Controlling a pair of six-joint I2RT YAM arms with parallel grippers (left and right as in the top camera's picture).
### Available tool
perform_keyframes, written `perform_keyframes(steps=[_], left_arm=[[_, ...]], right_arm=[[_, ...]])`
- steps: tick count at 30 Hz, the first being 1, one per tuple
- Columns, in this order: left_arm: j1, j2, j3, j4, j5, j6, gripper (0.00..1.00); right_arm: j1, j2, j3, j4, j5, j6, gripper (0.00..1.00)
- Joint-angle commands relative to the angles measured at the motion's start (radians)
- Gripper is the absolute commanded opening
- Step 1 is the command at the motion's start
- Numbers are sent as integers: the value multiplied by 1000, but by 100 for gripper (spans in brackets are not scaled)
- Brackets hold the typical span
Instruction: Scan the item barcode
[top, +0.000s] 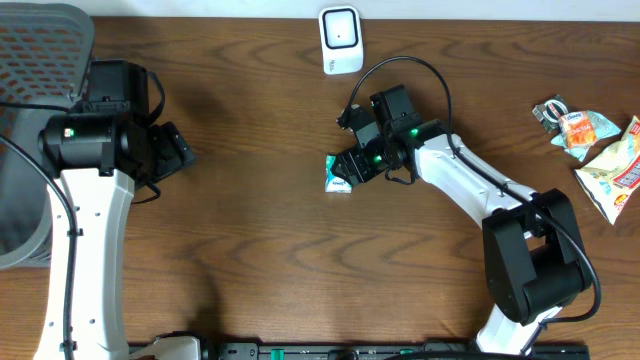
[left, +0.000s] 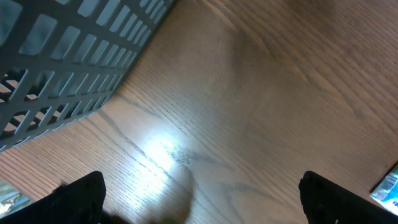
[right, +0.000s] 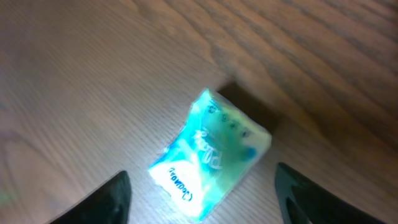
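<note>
The item is a small teal and white packet (top: 340, 176) lying flat on the wooden table, just below the white barcode scanner (top: 341, 40) that stands at the far edge. My right gripper (top: 352, 166) hovers directly over the packet. In the right wrist view the packet (right: 208, 149) lies between the two dark fingers, which stand apart on either side without touching it, so the right gripper (right: 202, 194) is open. Far to the left, my left gripper (top: 176, 150) is open over bare wood (left: 202, 194), holding nothing. A corner of the packet (left: 388, 185) shows at the left wrist view's right edge.
A grey mesh basket (top: 30, 90) stands at the table's left edge, close beside the left arm; its wall (left: 62, 56) fills the left wrist view's upper left. Several snack packets (top: 600, 150) lie at the right edge. A black cable loops over the right wrist.
</note>
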Motion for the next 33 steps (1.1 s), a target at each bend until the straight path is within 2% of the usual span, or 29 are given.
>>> perform_keyframes(steps=[1, 2, 3, 4, 6, 15, 24, 30, 33], left_arm=[[5, 4, 4, -3, -10, -9, 98], [5, 4, 4, -3, -10, -9, 98], [5, 4, 4, -3, -10, -9, 98], [5, 4, 4, -3, -10, -9, 98], [5, 4, 4, -3, -10, -9, 98], [5, 4, 4, -3, -10, -9, 98], [5, 4, 4, -3, -10, -9, 98], [5, 4, 4, -3, -10, -9, 98], [5, 4, 4, -3, -10, -9, 98]], right_arm=[[-5, -11, -1, 6, 39, 26, 77], [-5, -11, -1, 10, 39, 27, 84], [-5, -11, -1, 18, 39, 27, 97], [-5, -11, -1, 32, 39, 27, 99], [-5, -11, -1, 59, 39, 30, 99], [-33, -31, -1, 70, 24, 246, 99], [-113, -126, -1, 19, -177, 251, 99], [-105, -125, -2, -18, -142, 256, 99], [-105, -125, -6, -20, -70, 355, 99]])
